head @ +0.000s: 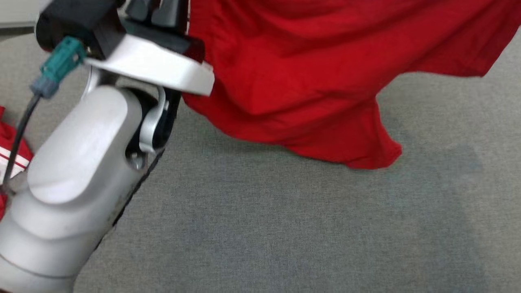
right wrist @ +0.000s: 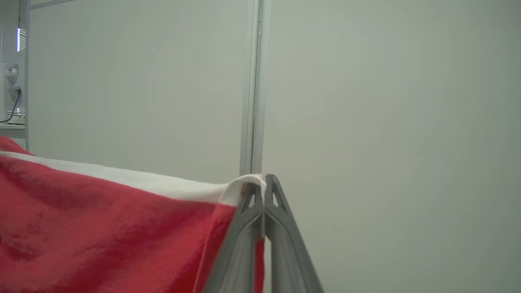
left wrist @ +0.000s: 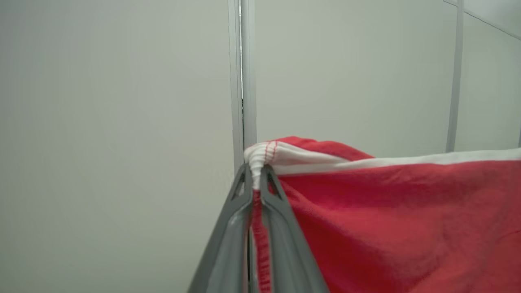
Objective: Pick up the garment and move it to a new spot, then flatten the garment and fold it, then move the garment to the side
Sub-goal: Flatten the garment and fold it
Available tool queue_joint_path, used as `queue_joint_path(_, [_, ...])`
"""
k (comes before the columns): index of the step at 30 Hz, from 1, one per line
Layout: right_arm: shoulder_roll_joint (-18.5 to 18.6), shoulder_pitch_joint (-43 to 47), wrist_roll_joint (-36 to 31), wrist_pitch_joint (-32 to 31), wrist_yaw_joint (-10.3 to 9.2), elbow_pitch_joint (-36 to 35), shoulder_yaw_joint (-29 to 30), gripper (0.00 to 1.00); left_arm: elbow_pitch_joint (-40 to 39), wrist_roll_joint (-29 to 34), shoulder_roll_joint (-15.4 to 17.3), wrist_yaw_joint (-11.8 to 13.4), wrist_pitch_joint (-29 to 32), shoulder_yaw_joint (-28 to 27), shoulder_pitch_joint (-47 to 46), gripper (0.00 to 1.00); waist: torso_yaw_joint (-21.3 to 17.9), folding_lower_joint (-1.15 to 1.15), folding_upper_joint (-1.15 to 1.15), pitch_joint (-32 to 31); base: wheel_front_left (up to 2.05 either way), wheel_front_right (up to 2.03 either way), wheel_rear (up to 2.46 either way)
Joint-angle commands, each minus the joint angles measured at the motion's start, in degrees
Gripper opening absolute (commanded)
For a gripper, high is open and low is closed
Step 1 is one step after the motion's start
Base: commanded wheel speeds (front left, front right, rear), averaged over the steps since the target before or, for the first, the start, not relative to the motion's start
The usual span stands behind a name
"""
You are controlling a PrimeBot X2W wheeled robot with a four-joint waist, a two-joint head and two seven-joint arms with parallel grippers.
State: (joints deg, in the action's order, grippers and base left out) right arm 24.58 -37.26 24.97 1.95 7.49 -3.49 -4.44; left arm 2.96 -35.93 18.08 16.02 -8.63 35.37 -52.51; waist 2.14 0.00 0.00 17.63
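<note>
The garment (head: pixel 309 73) is red cloth with a white band along its top edge. In the head view it hangs across the upper part of the picture, its lower hem trailing onto the grey surface. My left gripper (left wrist: pixel 256 173) is shut on a bunched corner of the white band, the garment (left wrist: pixel 399 219) stretching off to the right. In the right wrist view my right gripper (right wrist: pixel 263 182) is shut on the other corner of the band, the garment (right wrist: pixel 101 232) spreading to the left. The cloth is pulled taut between the two.
My pale left forearm (head: pixel 81 162) with a teal cable plug fills the head view's left. A red piece with white stripes (head: pixel 10 150) lies at the left edge. Grey fabric surface (head: pixel 305 228) spreads below. Pale wall panels (left wrist: pixel 122 101) stand behind both grippers.
</note>
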Motion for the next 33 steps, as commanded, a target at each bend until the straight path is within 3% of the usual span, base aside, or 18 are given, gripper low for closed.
queue_joint_path(1, [0.75, -4.39, 1.01, 0.13, 0.0, 1.98, -1.12, 0.0, 3.19, -0.43, -1.12, -1.37, -0.83, -0.66, -3.87, 0.0, 0.81, 0.0, 0.0, 3.65, 0.0, 0.0, 0.0])
queue_joint_path(9, [-0.38, -29.77, 4.82, 4.17, -0.01, 21.52, -12.19, 0.0, 27.99, -2.81, -7.95, -8.33, -5.52, -5.38, -22.39, 0.0, 0.75, 0.0, 0.0, 6.26, 0.0, 0.0, 0.0])
queue_joint_path(17, [-3.58, -38.83, 5.84, 9.02, 0.0, 37.74, -23.3, 0.0, 46.48, -2.96, -11.78, -12.08, -6.52, -7.0, -27.33, 0.0, 0.4, 0.0, 0.0, 7.27, 0.0, 0.0, 0.0])
queue_joint_path(22, [-7.04, -35.97, 9.86, 11.25, 0.0, 46.77, -29.71, 0.0, 57.16, -4.27, -13.94, -14.58, -6.57, -6.21, -22.91, 0.0, 0.09, 0.0, 0.0, 8.38, 0.0, 0.0, 0.0])
queue_joint_path(27, [-9.53, -27.96, 16.33, 12.98, 0.0, 50.98, -34.03, 0.0, 61.44, -5.81, -14.85, -16.51, -6.6, -7.57, -15.06, 0.0, -0.75, 0.0, 0.0, 8.6, 0.0, 0.0, 0.0])
queue_joint_path(33, [-9.74, -14.95, 19.96, 13.33, 0.0, 45.75, -32.4, 0.0, 58.2, -4.99, -15.13, -16.78, -6.61, -9.62, -4.49, 0.0, -1.49, 0.0, 0.0, 8.2, 0.0, 0.0, 0.0])
